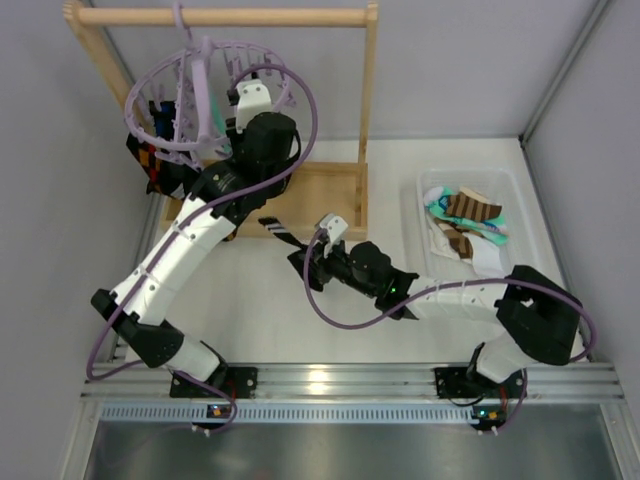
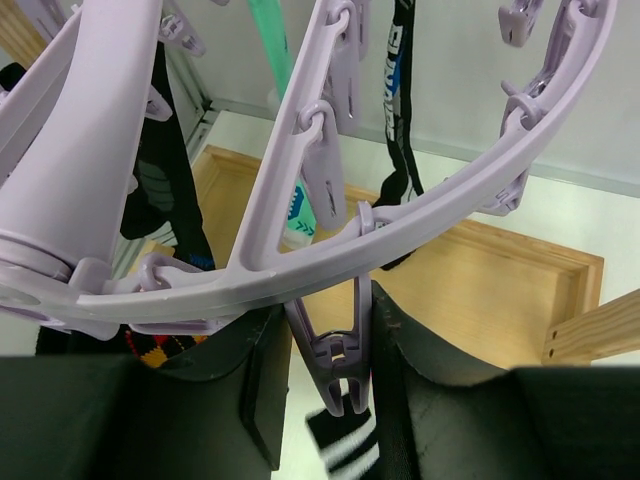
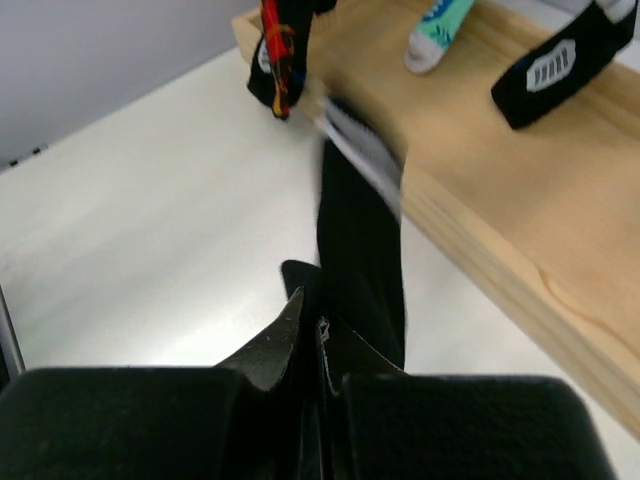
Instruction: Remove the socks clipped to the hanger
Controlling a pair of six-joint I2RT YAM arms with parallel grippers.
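The lavender ring hanger [image 1: 300, 95] hangs from the wooden rail, and its ring [image 2: 450, 190] fills the left wrist view. My left gripper [image 1: 222, 125] [image 2: 325, 370] is closed on a dangling clip peg [image 2: 340, 355], one finger on each side. A black sock with white stripes [image 2: 345, 440] [image 1: 280, 232] sits blurred just below that peg. My right gripper [image 1: 300, 262] [image 3: 320, 320] is shut on its lower end, and the black sock [image 3: 360, 240] stretches up past the wooden base. Argyle socks [image 1: 150, 165], a teal sock [image 2: 270, 50] and a black sock [image 2: 400, 120] hang from other pegs.
The wooden rack has a top rail [image 1: 230, 17] and a tray-like base [image 1: 325, 195] [image 3: 520, 190] under the hanger. A clear bin [image 1: 505, 180] at the right holds several socks [image 1: 470, 210]. Grey walls close in the left and right sides.
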